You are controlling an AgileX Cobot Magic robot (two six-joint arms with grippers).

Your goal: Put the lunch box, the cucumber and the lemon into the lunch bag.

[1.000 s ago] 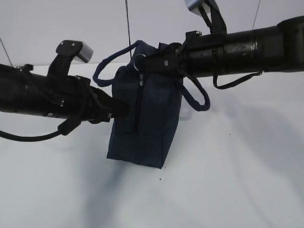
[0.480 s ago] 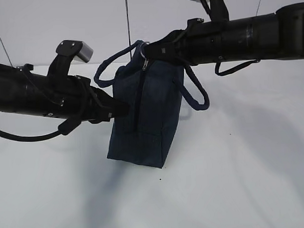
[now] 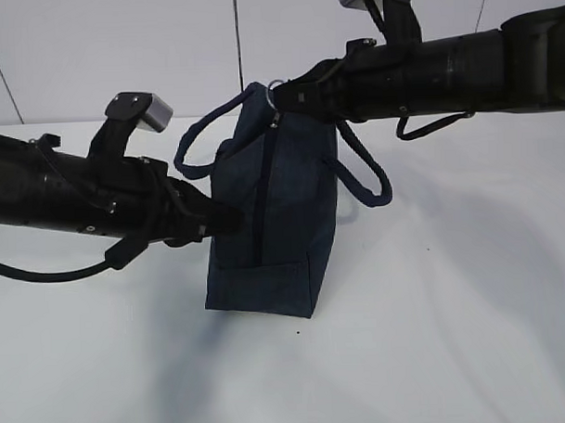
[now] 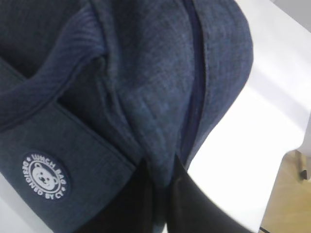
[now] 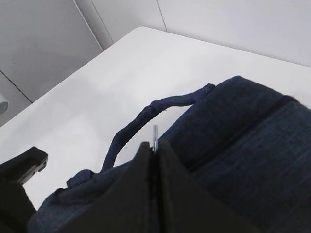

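Note:
The dark navy lunch bag (image 3: pixel 292 211) stands upright on the white table, its side zipper running up to the top. My left gripper (image 3: pixel 234 218) is shut on a fold of the bag's fabric (image 4: pixel 163 184) beside the zipper, near the round white logo (image 4: pixel 45 176). At the bag's top corner my right gripper (image 3: pixel 280 95) is shut on the metal ring pull (image 5: pixel 155 132), which pokes out between the fingertips (image 5: pixel 154 144). One loop handle (image 5: pixel 141 121) arches behind. The lunch box, the cucumber and the lemon are out of view.
The white table (image 3: pixel 453 308) spreads around the bag, with a pale wall behind. Its edge and the floor show at the right of the left wrist view (image 4: pixel 291 194). Part of the left arm (image 5: pixel 19 170) appears low in the right wrist view.
My right gripper has moved across with the ring pull at the bag's top corner. The bag has straightened from a tilt and now sits flat. The left gripper has kept its hold.

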